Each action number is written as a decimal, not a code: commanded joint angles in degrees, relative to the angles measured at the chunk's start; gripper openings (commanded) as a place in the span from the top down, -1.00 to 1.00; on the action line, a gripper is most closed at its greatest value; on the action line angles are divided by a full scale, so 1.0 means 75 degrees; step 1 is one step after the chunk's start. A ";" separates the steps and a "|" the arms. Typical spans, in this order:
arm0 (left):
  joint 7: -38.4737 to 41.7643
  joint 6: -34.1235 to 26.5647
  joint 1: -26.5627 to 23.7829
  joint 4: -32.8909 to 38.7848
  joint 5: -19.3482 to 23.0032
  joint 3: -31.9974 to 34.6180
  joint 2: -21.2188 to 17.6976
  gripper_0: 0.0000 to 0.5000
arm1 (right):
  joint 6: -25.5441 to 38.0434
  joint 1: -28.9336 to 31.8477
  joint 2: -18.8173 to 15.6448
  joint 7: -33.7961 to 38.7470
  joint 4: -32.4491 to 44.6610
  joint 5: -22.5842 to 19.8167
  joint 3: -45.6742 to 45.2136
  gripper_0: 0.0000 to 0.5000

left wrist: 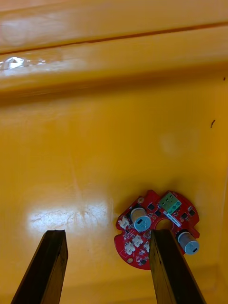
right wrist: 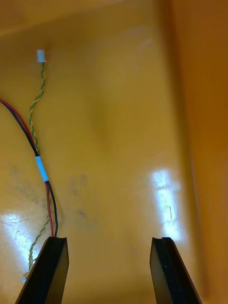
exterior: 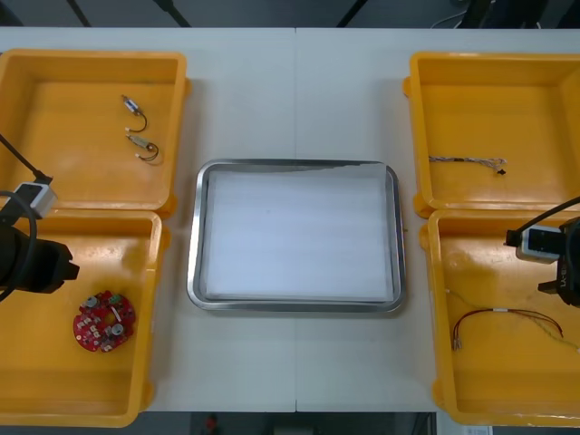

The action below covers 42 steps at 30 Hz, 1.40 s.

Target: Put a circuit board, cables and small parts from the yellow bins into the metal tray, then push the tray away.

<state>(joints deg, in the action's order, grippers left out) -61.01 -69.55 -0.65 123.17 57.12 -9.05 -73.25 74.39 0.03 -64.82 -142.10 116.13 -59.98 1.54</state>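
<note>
So, your metal tray (exterior: 194, 237) sits mid-frame, white inside and bare, between the yellow bins (exterior: 36, 381) so either arm can reach it. Lower left, the left gripper (left wrist: 108, 232) hangs spread wide over its bin. One finger is just over the round red circuit board (exterior: 103, 321), not straddling it yet. Lower right, the right gripper (right wrist: 109, 239) gapes right beside the red and yellow cable (exterior: 504, 315).

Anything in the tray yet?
No, the metal tray has nothing on its white inside, and the red circuit board lies in the near yellow bin on the left.
</note>
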 commanded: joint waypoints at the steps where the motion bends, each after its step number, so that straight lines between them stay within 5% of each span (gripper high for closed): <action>1: -0.0561 0.0355 0.0122 0.0206 -0.0385 -0.0445 0.0063 -1.00 | -0.0332 0.0090 -0.0310 -0.0002 0.0184 0.0274 0.0592 -1.00; 16: -0.0854 0.0683 -0.0359 0.0206 -0.0948 -0.1617 0.0052 -1.00 | -0.0789 0.0254 -0.0134 0.0150 -0.0015 0.0649 0.1318 -1.00; 42: -0.1111 0.1152 -0.0441 0.0147 -0.1616 -0.2110 0.0227 -1.00 | -0.1445 0.0688 0.0440 0.0162 -0.0285 0.1223 0.1447 -1.00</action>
<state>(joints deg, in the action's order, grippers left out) -62.35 -61.80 -2.19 123.35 45.62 -24.14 -72.79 65.26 4.02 -62.15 -142.11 114.97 -51.37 11.10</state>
